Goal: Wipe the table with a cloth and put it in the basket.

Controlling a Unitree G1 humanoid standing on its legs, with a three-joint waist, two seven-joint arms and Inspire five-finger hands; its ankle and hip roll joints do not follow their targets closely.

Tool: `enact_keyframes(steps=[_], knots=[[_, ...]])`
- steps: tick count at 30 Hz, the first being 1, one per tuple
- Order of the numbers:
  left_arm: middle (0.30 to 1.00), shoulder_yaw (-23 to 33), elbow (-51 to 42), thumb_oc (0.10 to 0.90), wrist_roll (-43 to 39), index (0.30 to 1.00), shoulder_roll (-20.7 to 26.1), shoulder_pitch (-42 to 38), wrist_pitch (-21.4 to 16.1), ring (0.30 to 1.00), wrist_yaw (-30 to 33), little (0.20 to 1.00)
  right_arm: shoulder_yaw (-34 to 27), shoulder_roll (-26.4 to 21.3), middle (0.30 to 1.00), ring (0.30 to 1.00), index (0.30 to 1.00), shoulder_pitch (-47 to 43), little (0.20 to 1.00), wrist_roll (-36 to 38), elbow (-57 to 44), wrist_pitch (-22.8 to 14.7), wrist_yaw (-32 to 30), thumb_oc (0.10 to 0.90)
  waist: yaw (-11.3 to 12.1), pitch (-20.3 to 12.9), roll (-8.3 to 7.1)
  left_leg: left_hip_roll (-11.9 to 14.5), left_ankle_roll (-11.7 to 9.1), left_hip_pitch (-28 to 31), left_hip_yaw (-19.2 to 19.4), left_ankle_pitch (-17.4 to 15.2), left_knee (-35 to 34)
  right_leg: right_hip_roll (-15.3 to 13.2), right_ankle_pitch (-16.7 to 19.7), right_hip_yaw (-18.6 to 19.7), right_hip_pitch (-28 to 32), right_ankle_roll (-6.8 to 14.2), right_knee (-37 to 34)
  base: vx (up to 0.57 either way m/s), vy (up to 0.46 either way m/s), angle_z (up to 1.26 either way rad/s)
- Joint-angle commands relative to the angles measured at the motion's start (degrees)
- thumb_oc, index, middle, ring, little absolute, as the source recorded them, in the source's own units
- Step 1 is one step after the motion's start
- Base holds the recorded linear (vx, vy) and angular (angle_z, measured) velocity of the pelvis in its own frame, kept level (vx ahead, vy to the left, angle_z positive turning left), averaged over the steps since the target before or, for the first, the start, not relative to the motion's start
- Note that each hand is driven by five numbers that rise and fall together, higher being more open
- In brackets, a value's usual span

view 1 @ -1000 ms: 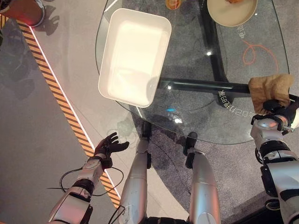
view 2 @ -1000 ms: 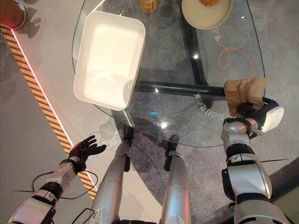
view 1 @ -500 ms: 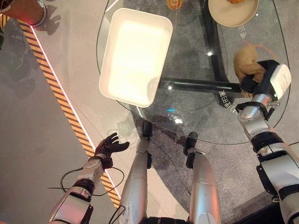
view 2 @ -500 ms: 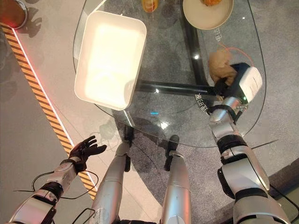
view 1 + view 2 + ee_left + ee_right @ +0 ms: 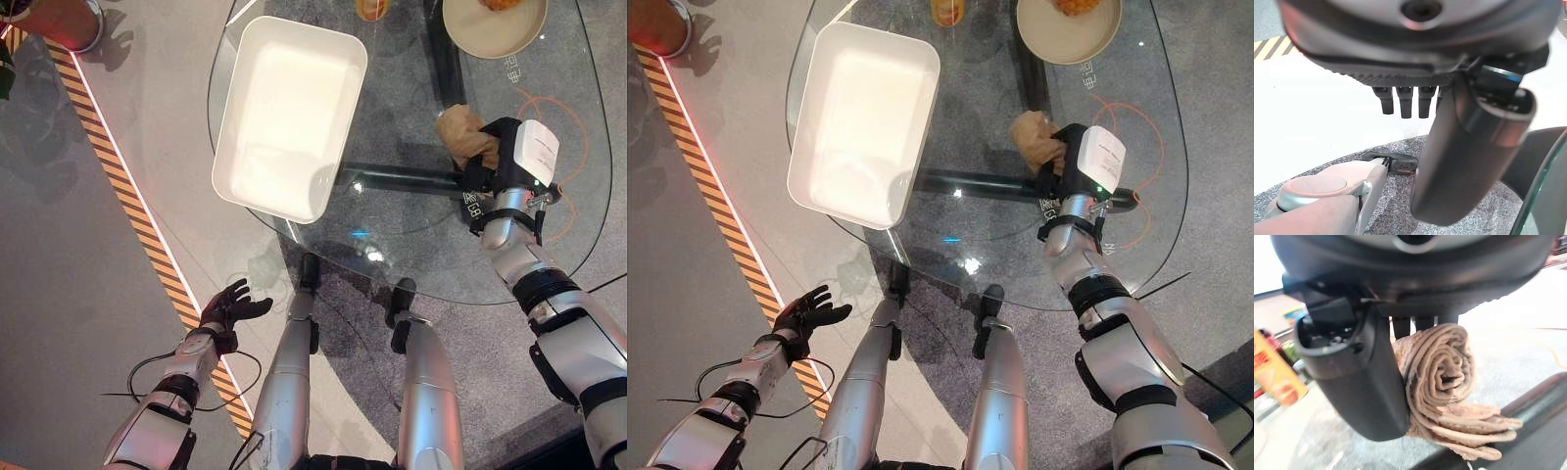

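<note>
A crumpled brown cloth [image 5: 463, 133] is held over the round glass table [image 5: 411, 255], near its middle. My right hand [image 5: 502, 157] is curled round the cloth; in the right wrist view the thumb and fingers [image 5: 1415, 325] grip the rolled cloth [image 5: 1444, 377] above the glass. The white rectangular basket [image 5: 289, 113] stands on the table's left part, a short way left of the cloth. My left hand [image 5: 227, 305] hangs low beside the table, over the floor, fingers spread and holding nothing.
A beige plate [image 5: 493, 20] with food sits at the table's far right edge. An orange cup [image 5: 371, 8] stands at the far edge beside the basket. A yellow-black striped line [image 5: 127, 211] runs along the floor at the left.
My right hand has carried the cloth from the table's right edge leftward toward the middle, bunching it up. The left hand has stayed where it was.
</note>
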Motion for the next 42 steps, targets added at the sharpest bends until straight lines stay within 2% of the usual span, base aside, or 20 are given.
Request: enact_keyframes(steps=[1, 10, 22, 38, 42], knots=[[0.900, -1.36, 1.52, 0.800, -0.55, 0.900, -1.01, 0.74, -0.64, 0.900, 2.02, 0.900, 3.12, -2.98, 0.300, 0.300, 0.300, -6.95, 0.200, -3.99, -4.96, -2.34, -0.18, 0.100, 0.94, -1.31, -0.13, -2.84, 3.22, 1.00, 3.27, -10.88, 8.64, 1.11, 5.52, 0.22, 1.79, 0.93, -8.46, 0.00, 0.000, 0.00], [0.900, -1.78, 0.80, 0.800, -0.06, 0.900, -1.78, 1.23, -1.08, 0.900, 2.38, 0.900, 6.62, -0.97, 0.300, 0.300, 0.300, -6.95, 0.200, -5.96, -8.35, -2.38, 2.89, 0.100, 1.44, -1.31, 0.24, -3.02, 3.13, 0.84, 3.30, -10.51, 8.35, 0.88, 5.59, -0.20, 1.54, 0.90, -8.39, 0.00, 0.000, 0.00], [0.900, -1.66, 0.17, 0.800, 0.80, 0.900, -2.45, 1.64, -1.08, 0.900, 2.56, 0.900, 10.82, 1.40, 0.300, 0.300, 0.300, -5.73, 0.200, -8.60, -16.64, -4.19, 8.79, 0.100, 1.58, -1.31, 0.29, -3.08, 2.91, 1.31, 3.55, -9.92, 7.57, 0.64, 5.76, -0.52, 1.82, 0.93, -8.75, 0.00, 0.000, 0.00], [0.900, -0.87, 0.16, 0.800, 1.47, 0.900, -3.16, 2.03, -1.27, 0.900, 2.55, 0.900, 15.66, 4.02, 0.300, 0.300, 0.300, -1.12, 0.200, -13.55, -28.69, -9.99, 22.03, 0.100, 1.01, -1.31, 0.11, -3.11, 2.52, 1.79, 3.94, -9.12, 6.66, 0.25, 6.02, -0.56, 2.09, 0.97, -9.42, 0.00, 0.000, 0.00], [0.900, -0.80, 0.58, 0.800, 1.42, 0.900, -3.03, 1.95, -1.60, 0.900, 2.38, 0.900, 17.64, 3.56, 0.300, 0.300, 0.300, 0.05, 0.200, -14.26, -30.92, -13.01, 26.30, 0.100, 0.79, -1.31, -0.11, -2.96, 2.51, 1.75, 4.06, -9.03, 6.56, 0.12, 6.10, -0.56, 1.98, 1.03, -9.53, 0.00, 0.000, 0.00]])
